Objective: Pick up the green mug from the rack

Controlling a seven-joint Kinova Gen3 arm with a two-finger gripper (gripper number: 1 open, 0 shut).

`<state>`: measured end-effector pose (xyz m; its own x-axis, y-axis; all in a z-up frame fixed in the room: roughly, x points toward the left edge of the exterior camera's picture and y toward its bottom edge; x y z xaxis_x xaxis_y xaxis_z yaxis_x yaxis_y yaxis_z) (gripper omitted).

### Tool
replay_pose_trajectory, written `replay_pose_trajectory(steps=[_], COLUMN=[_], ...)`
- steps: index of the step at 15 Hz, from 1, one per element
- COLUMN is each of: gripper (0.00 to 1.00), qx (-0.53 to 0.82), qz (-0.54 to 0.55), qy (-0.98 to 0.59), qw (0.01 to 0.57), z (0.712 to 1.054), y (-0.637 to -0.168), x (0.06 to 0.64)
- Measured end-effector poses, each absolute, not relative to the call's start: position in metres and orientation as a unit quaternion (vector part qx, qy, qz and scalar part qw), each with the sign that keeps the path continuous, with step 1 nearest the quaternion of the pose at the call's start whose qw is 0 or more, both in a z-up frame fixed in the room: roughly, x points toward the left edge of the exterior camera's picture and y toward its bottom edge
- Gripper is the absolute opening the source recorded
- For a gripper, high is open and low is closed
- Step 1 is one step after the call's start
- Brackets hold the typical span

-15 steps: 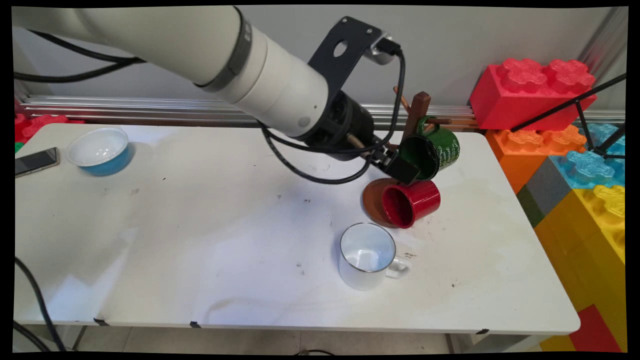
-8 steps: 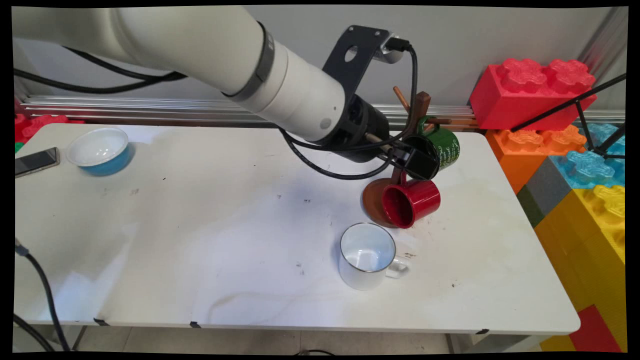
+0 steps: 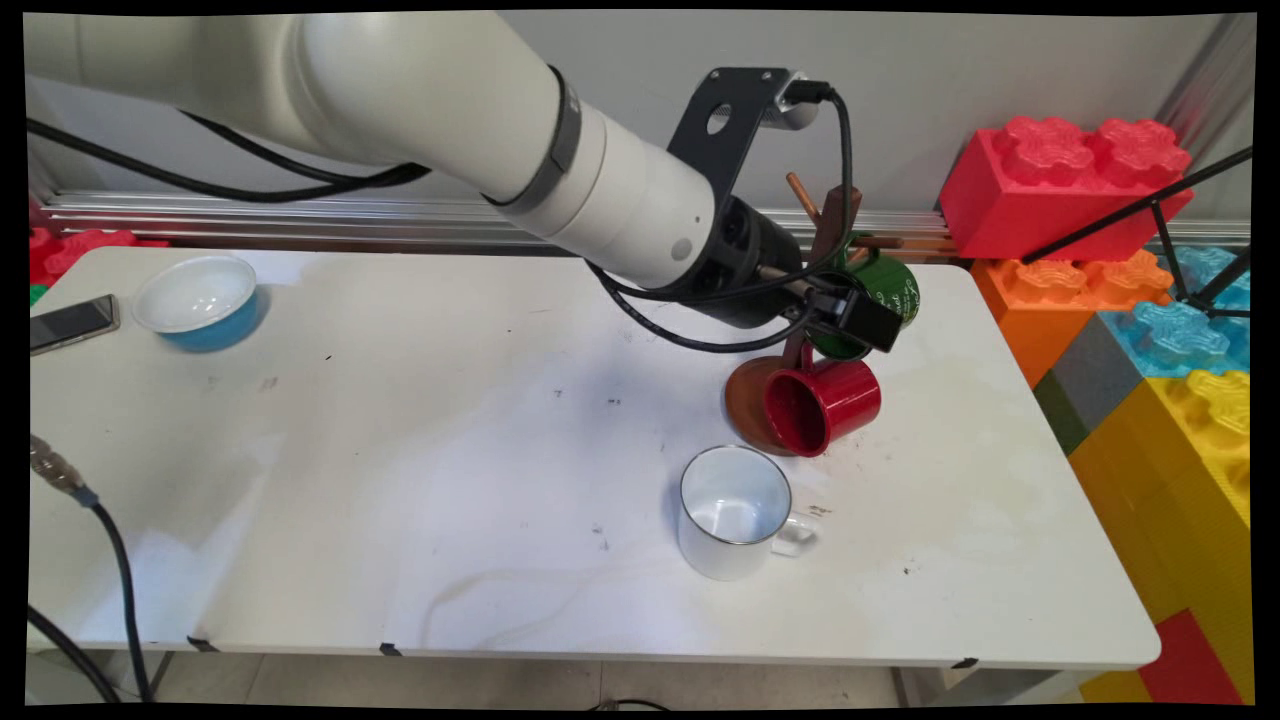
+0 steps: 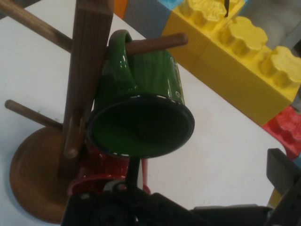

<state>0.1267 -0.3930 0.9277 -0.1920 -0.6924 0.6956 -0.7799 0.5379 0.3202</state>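
Poised at the mouth of a green mug (image 4: 141, 122) hanging by its handle on a peg of a wooden mug tree (image 4: 80, 89), with the gripper (image 3: 855, 315) close against the rim. Fingers spread apart, gripping nothing. Just below on the same tree, a red mug (image 3: 822, 405). Nearer on the white surface (image 3: 400, 480), a white mug (image 3: 735, 510); far left, a blue bowl (image 3: 200, 300).
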Motion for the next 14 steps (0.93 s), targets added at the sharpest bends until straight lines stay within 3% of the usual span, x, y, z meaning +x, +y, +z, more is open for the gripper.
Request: replay_pose_trajectory(steps=[14], gripper=[1.00], qx=[0.522], qz=[0.021], qy=[-0.718], qw=[0.459], z=[0.901], y=[-0.411], x=[0.115])
